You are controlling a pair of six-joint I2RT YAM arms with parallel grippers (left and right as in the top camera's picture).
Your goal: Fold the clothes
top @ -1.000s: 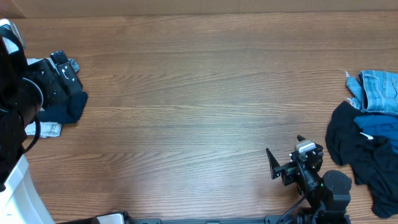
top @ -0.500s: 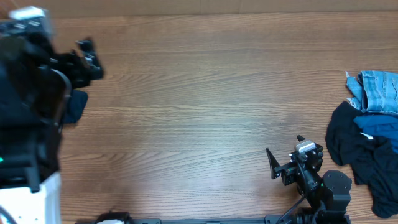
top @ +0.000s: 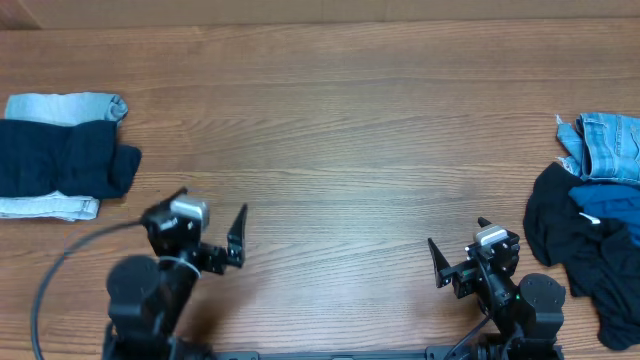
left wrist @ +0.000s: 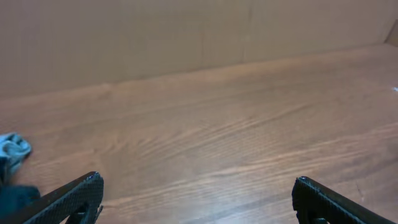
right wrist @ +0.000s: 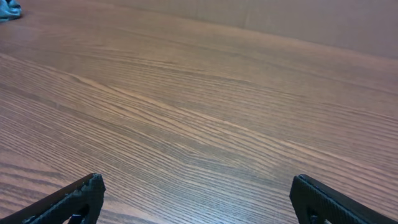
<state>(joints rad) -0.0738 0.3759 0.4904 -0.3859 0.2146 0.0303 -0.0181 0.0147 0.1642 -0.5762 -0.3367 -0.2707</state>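
The left hand (top: 200, 208), apart and empty, has left the folded stack of navy and pale-denim garments (top: 65, 160); the right hand (top: 458, 238), also apart, sits near the crumpled heap of dark and denim clothes (top: 580, 235), likely next.

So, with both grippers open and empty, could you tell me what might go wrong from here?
The dark clothes on the right lie tangled with a blue piece, so the right gripper might lift several at once. The left gripper and its cable sit close to the folded stack; a swing could knock it askew.
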